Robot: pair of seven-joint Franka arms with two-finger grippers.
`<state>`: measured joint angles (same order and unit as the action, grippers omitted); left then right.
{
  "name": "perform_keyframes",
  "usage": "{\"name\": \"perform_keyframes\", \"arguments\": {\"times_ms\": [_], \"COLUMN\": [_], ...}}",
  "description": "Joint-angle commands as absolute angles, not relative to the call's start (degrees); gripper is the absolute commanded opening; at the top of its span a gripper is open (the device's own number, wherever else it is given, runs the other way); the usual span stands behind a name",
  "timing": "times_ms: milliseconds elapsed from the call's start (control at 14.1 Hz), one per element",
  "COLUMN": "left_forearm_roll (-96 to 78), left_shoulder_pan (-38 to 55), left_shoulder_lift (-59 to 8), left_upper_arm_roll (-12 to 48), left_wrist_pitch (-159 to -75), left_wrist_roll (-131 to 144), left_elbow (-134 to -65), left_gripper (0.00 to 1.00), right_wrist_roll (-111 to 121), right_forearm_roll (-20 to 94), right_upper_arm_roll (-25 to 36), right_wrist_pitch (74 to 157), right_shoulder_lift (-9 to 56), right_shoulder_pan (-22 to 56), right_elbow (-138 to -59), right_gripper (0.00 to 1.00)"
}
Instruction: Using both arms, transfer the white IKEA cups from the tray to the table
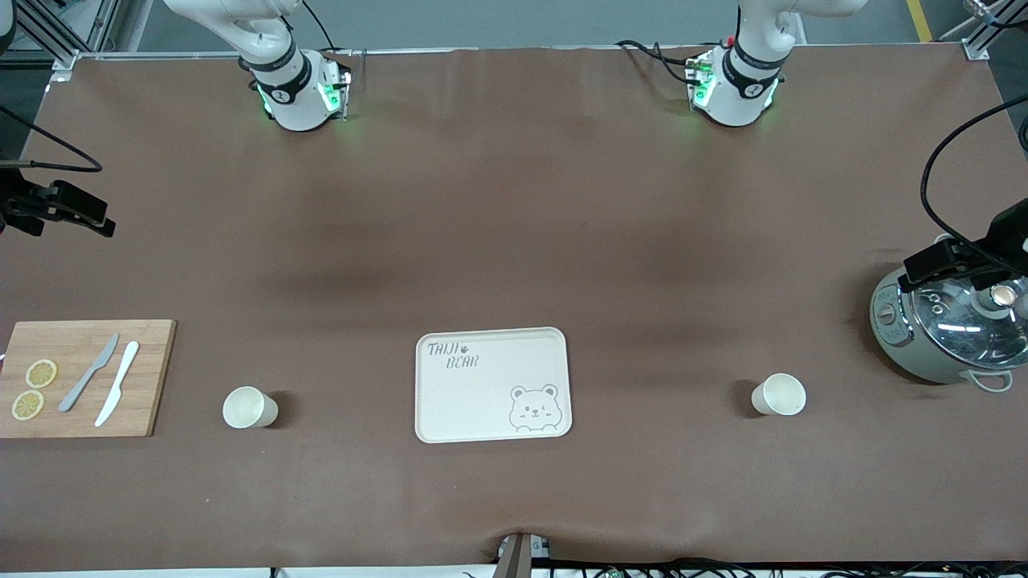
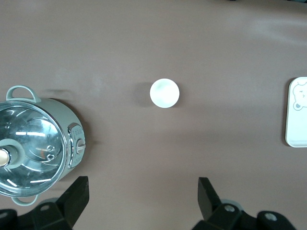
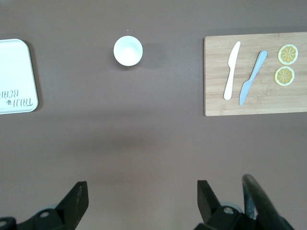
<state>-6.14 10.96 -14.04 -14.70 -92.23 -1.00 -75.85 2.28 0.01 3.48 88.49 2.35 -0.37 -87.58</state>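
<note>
A: What covers the table [image 1: 514,241]?
B: A brown cloth, faintly creased, running edge to edge; grey floor and aluminium framing show past the top edge.

A: Where are the cups?
B: One cup [image 1: 249,407] stands upright between the tray [image 1: 450,401] and the cutting board [image 1: 152,377], toward the right arm's end. The other cup [image 1: 779,394] stands upright between the tray and the cooker [image 1: 899,337], toward the left arm's end. Both are well apart from the tray, which lies between them.

A: And the grippers?
B: The left gripper [image 2: 143,201] hangs above bare cloth near the cooker, fingers [image 2: 76,196] spread wide and holding nothing. The right gripper [image 3: 143,201] hangs above bare cloth near the board, likewise wide open and holding nothing.

A: What lies on the board?
B: Two knives [image 1: 120,382], one grey and one white, beside two lemon slices [image 1: 40,373].

A: The room?
B: Cables [image 1: 940,168] trail at both table ends; green lights glow at each arm base [image 1: 297,104].
</note>
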Motion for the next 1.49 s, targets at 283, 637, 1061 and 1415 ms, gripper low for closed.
{"name": "perform_keyframes", "arguments": {"times_ms": [283,637,1061,1415], "left_forearm_roll": [-1.9,0.5,0.4,0.4], "left_shoulder_pan": [-2.0,-3.5,-4.0,-4.0], "left_shoulder_lift": [-12.7,-10.6,-11.5,-11.9], "left_upper_arm_roll": [1.1,5.8,5.7,5.4], "left_wrist_pitch": [-93.3,-93.2,-93.5,-93.8], "left_wrist_roll": [0.2,2.5,1.8,1.8], "left_elbow": [-76.8,-76.9,-74.4,-74.1], "left_gripper": [1.0,1.0,1.0,1.0], "right_wrist_roll": [1.6,1.8,1.8,1.8], "right_forearm_roll": [-1.1,-1.2,-1.1,-1.1], "right_upper_arm_roll": [3.1,3.2,3.1,3.0], "right_wrist_pitch": [87.7,87.9,88.4,88.4], "right_shoulder_lift": [1.5,1.8,2.2,2.7], "right_shoulder_pan": [-0.7,-0.8,-0.5,-0.6], "right_elbow": [-87.6,-86.4,-86.3,-86.0], "right_gripper": [1.0,1.0,1.0,1.0]}}
